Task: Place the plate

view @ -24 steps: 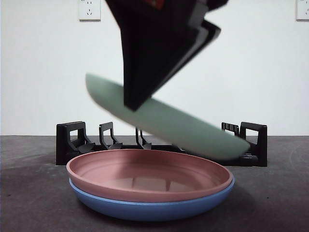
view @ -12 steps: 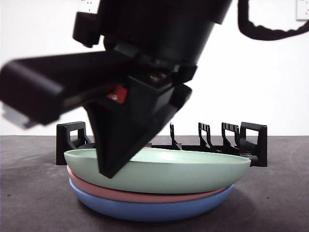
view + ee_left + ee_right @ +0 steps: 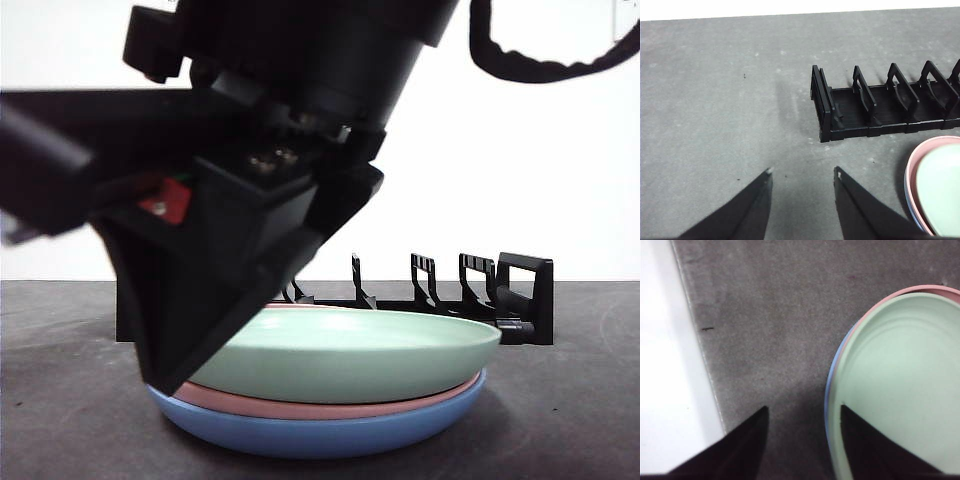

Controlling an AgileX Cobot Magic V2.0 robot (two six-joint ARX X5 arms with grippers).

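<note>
— What sort of place is shown?
— A robot test bench: a bare dark grey tabletop [image 3: 715, 100] against a plain white wall [image 3: 540, 150], with a wall socket [image 3: 628, 15] at the upper corner.
— Any household signs?
— Only a black dish rack [image 3: 880, 107] beyond the pincer.

Green plate on top of the stack

The pale green plate [image 3: 370, 355] lies right way up, nested inside a pink plate [image 3: 330, 408], which sits in a blue plate [image 3: 330, 432] on the dark table. The green one lies shifted slightly off-centre, so the pink rim shows along one side.
</note>
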